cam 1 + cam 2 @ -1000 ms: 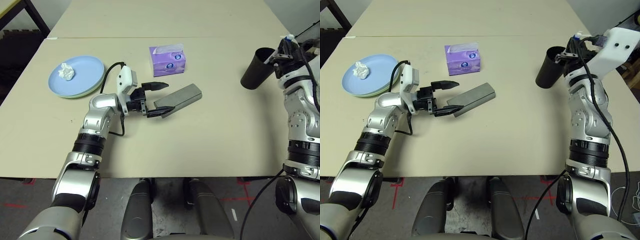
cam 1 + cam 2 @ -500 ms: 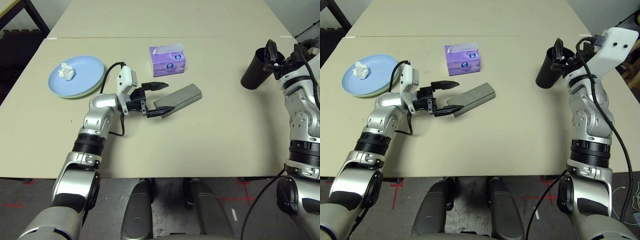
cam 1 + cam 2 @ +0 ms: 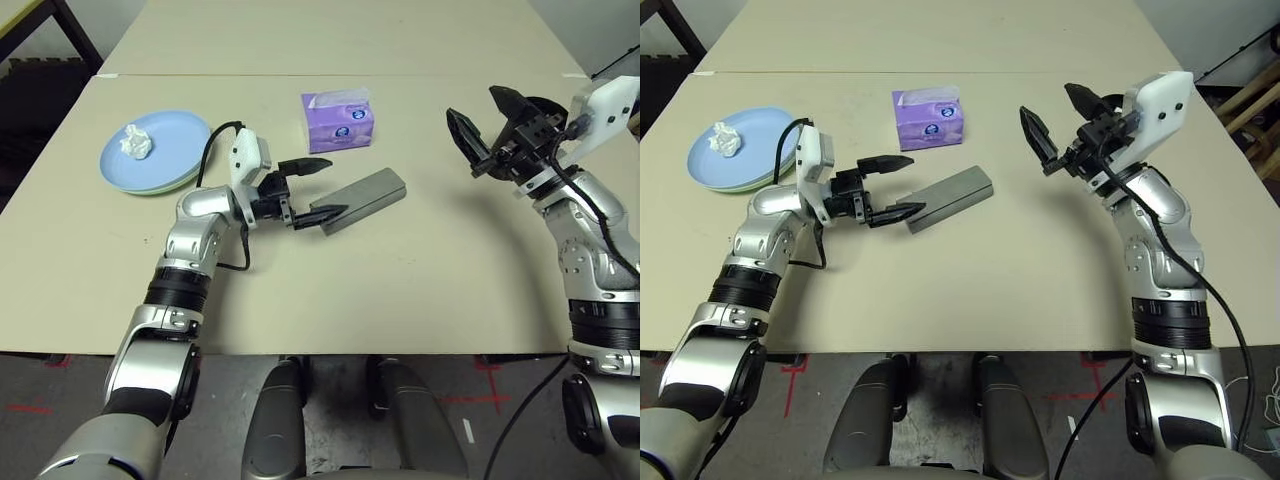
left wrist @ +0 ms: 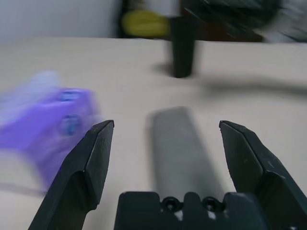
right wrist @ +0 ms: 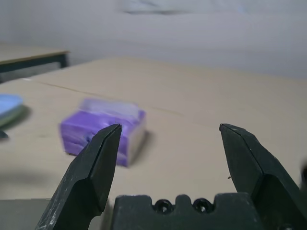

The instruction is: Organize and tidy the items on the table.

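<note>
Grey glasses case [image 3: 364, 195] on bench [image 3: 420, 270] between wide-open left tool [image 3: 316, 187] fingers, right tool [image 3: 487, 130] wide, empty.

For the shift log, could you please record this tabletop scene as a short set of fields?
surface: beige matte table
plates: light blue plate stacked on pale green plate
on plate: crumpled white tissue wad
box: purple tissue box, upright
case: grey glasses case, lying flat
left gripper: open, at the case's near end
right gripper: open, raised, empty
cup: black cup, upright
</note>
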`<state>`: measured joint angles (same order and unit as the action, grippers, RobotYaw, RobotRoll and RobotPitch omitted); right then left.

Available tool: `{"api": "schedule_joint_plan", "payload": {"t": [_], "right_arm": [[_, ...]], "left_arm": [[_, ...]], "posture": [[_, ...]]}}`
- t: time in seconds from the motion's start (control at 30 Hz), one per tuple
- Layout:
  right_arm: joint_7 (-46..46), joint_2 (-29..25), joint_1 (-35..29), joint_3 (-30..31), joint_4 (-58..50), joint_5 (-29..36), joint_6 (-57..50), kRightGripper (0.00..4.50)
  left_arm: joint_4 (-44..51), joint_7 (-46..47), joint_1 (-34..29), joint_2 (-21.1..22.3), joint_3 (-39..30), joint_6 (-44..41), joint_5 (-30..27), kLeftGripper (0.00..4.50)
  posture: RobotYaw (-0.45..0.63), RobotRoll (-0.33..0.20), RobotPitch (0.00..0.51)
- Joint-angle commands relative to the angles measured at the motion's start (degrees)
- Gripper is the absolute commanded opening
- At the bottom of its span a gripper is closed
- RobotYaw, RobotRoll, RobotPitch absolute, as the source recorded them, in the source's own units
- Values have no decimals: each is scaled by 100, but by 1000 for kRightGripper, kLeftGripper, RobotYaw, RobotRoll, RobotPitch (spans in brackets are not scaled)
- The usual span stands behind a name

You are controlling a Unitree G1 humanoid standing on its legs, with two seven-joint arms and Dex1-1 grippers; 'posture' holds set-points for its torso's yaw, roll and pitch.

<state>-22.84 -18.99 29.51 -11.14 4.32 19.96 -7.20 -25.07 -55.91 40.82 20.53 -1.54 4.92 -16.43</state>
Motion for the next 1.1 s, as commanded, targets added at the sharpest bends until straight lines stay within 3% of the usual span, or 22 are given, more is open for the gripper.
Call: {"api": "schedule_joint_plan", "payload": {"t": [0.03,0.3,0.4,0.67,0.97,1.1], "right_arm": [[540,329,-262,-57,237,-274,269,4478],[649,632,-826,-121,148,-279,779,4478],[612,396,-929,-368,117,-216,860,4478],[222,-209,-963,-834,479,29,974,4478],[461,-8,-407,-811,1197,-93,1294,4478],[663,13,-453,-930,1159,-57,1308,4478]], "left_arm": [[471,1161,-383,-126,-308,10,244,4500],[1908,3475,-1531,-454,-1129,112,571,4500],[2387,3892,-1980,-346,-1375,-40,641,4500],[2461,4337,-2689,216,-2177,-596,430,4500],[2216,4578,-2746,381,-2385,-656,463,4500],[1887,4479,-2561,341,-2575,-674,83,4500]], "posture": [[131,0,182],[142,0,180],[163,0,184],[157,0,189],[171,0,190],[171,0,185]]}}
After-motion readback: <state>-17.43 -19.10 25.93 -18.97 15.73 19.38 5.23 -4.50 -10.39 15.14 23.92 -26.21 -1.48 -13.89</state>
